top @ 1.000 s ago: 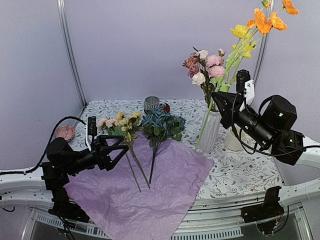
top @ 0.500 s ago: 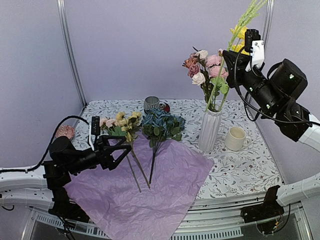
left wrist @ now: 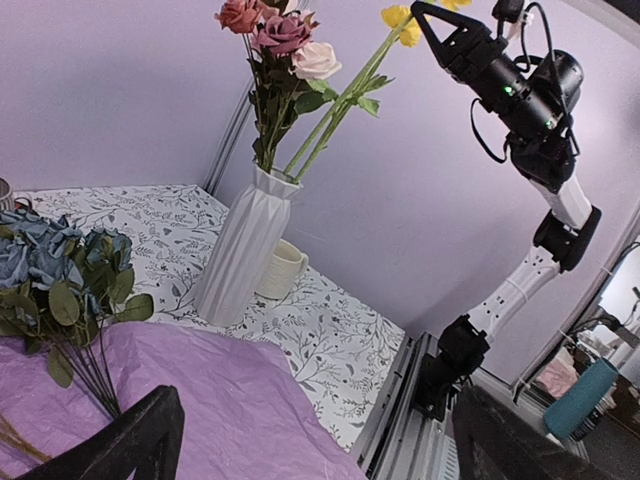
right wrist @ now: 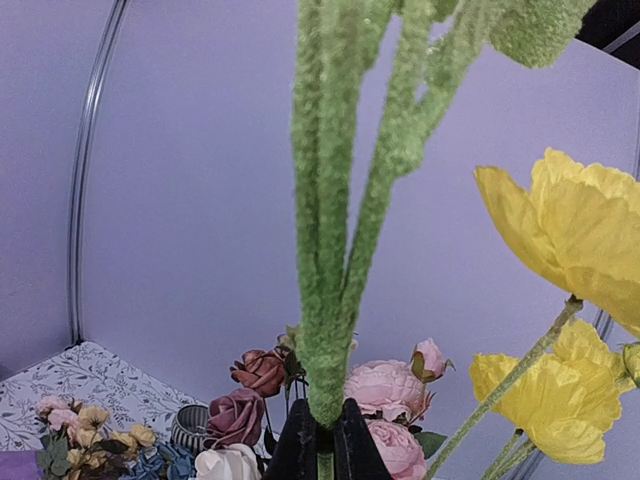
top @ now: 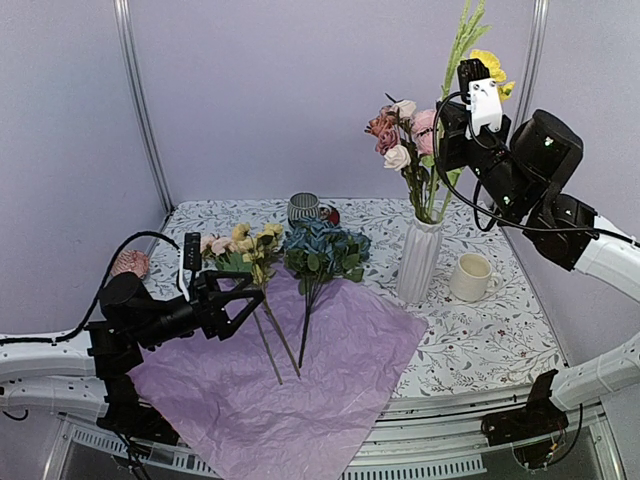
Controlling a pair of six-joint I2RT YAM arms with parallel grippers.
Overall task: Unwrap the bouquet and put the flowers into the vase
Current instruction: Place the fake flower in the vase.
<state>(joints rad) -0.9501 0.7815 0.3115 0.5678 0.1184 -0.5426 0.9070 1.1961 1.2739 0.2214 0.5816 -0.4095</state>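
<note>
A tall white ribbed ceramic vase (top: 418,262) stands upright near the right side of the table with the floral-print cloth (top: 480,345), towards its far edge. It holds a bunch of pink, mauve and cream roses (top: 400,135). Beside them, long green stems with yellow poppy-like blooms (top: 487,62) slant up to the right, and their lower ends reach into the vase's mouth. High above the vase, the right gripper (right wrist: 322,442) has its fingers pressed together on one fuzzy green stem of that spray. A cream handled mug (top: 472,277) sits just right of the vase. The crinkled pink-purple tissue sheet (top: 300,385) lies flat at the near edge, one corner hanging over it. Dusty blue roses (top: 322,250) and small cream-yellow and pink roses (top: 240,243) lie on it with their stems pointing to the near edge. The left gripper (top: 248,312) hovers over the sheet's left part, fingers spread wide and holding nothing. A striped grey cup (top: 303,208) stands at the far edge.
</note>
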